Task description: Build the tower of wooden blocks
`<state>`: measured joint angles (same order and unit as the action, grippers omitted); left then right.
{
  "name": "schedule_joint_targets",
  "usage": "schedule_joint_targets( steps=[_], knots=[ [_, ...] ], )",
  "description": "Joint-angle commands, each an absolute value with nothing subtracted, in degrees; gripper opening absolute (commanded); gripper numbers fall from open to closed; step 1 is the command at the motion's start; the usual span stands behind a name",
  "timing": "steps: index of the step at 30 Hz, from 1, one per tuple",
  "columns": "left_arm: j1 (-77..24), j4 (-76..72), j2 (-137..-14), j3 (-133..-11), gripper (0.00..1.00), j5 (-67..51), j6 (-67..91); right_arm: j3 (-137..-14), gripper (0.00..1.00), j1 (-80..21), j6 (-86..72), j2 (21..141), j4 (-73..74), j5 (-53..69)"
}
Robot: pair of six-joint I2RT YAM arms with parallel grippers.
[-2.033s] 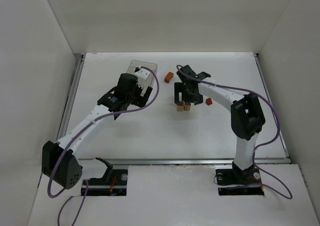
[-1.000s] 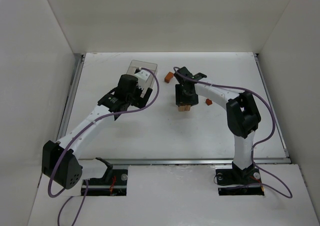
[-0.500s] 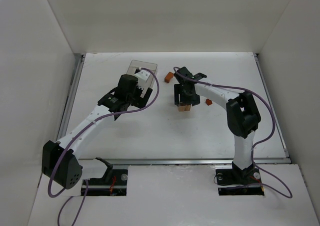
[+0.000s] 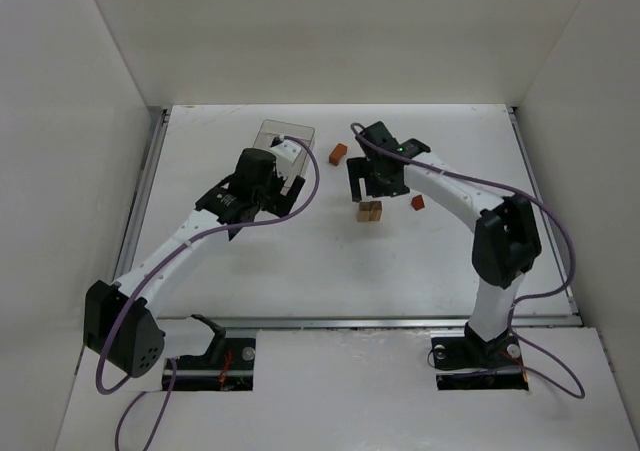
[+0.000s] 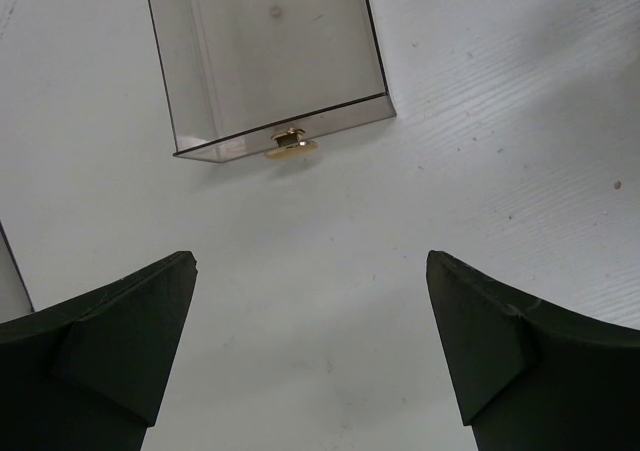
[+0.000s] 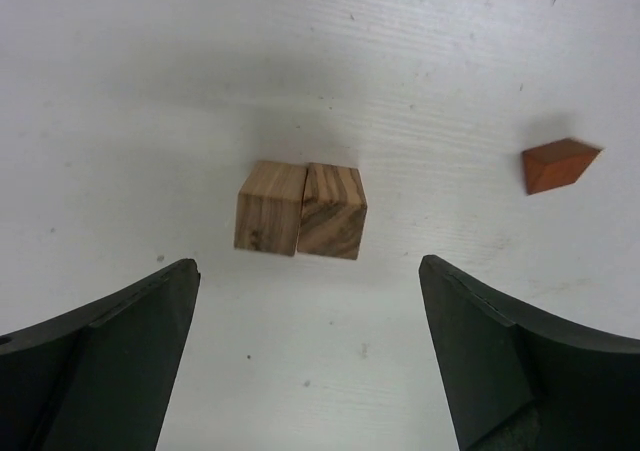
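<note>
Right wrist view: right claw (image 6: 307, 271) open above two touching light tan wooden cubes (image 6: 300, 209). Likely next: centre it over the reddish-orange wooden wedge (image 6: 558, 164) before closing. Idle left claw (image 5: 310, 261) also open.

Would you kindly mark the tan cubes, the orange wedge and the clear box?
tan cubes (image 6: 303, 209), right wrist view, their seam
orange wedge (image 6: 556, 163), right wrist view, top face
clear box (image 5: 270, 51), left wrist view, wall

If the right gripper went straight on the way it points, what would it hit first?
Probably the pair of light tan wooden cubes lying side by side, centred ahead of the open right gripper; distance unclear.
</note>
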<state>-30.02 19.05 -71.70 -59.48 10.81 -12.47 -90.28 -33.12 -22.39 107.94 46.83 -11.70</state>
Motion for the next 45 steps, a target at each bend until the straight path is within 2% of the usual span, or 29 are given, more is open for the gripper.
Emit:
schedule_joint_targets(
  steps=[1,3,5,6,10,13,14,17,31,45],
  knots=[
    [-30.15,17.49,-70.84,-59.06,0.99,11.78,-13.54,-91.68,0.97,-33.66,-8.74,100.11,46.14,-9.86],
    [-30.15,17.49,-70.84,-59.06,0.99,11.78,-13.54,-90.97,0.97,-33.66,2.56,99.06,46.14,-6.87],
    [-30.15,17.49,-70.84,-59.06,0.99,11.25,-13.54,-90.35,0.81,-33.66,11.65,99.05,47.1,-1.43],
    [-30.15,17.49,-70.84,-59.06,0.99,11.25,-13.54,-90.35,0.79,-33.66,15.34,99.05,47.11,0.07],
    [-30.15,17.49,-70.31,-58.45,0.99,12.39,-14.76,-85.61,0.79,-33.66,33.95,97.65,43.69,2.45],
    [-30.15,17.49,-69.09,-57.92,0.99,13.0,-15.82,-85.61,0.8,-31.65,41.11,97.65,43.68,6.4],
    [-30.15,17.49,-69.08,-57.22,0.99,13.01,-15.82,-85.61,0.84,-31.12,45.05,97.65,43.68,8.5],
    [-30.15,17.49,-67.85,-56.69,0.99,13.54,-16.35,-84.99,0.84,-29.8,51.74,97.65,43.68,11.94],
    [-30.15,18.54,-67.85,-56.16,0.99,14.06,-18.02,-87.01,0.83,-29.79,62.49,106.35,48.7,21.61],
    [-30.15,18.54,-68.38,-55.63,0.99,14.59,-18.02,-87.01,0.82,-29.79,62.49,109.95,43.34,18.46]
  ],
)
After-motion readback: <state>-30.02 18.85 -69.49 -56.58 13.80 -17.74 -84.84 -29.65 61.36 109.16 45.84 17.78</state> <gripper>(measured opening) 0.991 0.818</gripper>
